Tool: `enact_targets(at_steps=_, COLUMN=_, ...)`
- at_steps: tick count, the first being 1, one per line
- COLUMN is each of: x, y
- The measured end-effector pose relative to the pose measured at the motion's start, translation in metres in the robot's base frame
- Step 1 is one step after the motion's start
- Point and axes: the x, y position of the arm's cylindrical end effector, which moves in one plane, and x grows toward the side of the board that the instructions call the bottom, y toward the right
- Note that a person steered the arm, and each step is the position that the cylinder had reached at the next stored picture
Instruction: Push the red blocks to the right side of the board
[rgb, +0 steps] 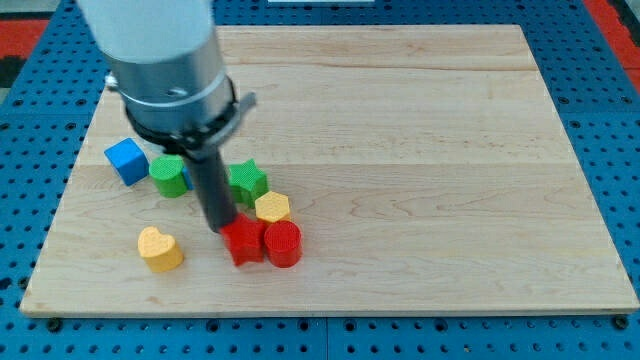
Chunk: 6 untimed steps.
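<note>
Nearest the view's bottom edge, on the left half of the board, lie the two task items: a red star block and a red cylinder block, touching one another side by side, cylinder to the view's right. A yellow heart block sits apart to their left. My tip rests at the star's upper-left edge, apparently in contact; the arm carries no fingers, only this bare rod, so nothing is grasped. Judged light, rigid and free-sliding on smooth wood, both reds should be pushed from their left faces, centrally, as the star's points may turn it aside. Behind them a yellow hexagon block touches or nearly touches the pair. Farther back stand a green star block, a green cylinder block and a blue cube block.
</note>
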Motion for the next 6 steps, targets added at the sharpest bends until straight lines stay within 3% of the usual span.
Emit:
enact_targets(at_steps=1, x=0.008, y=0.037)
enact_targets(at_steps=2, x=0.008, y=0.006)
enact_targets(at_steps=3, x=0.037, y=-0.018)
enact_targets(at_steps=5, x=0.046, y=0.135)
enact_targets(at_steps=6, x=0.046, y=0.179)
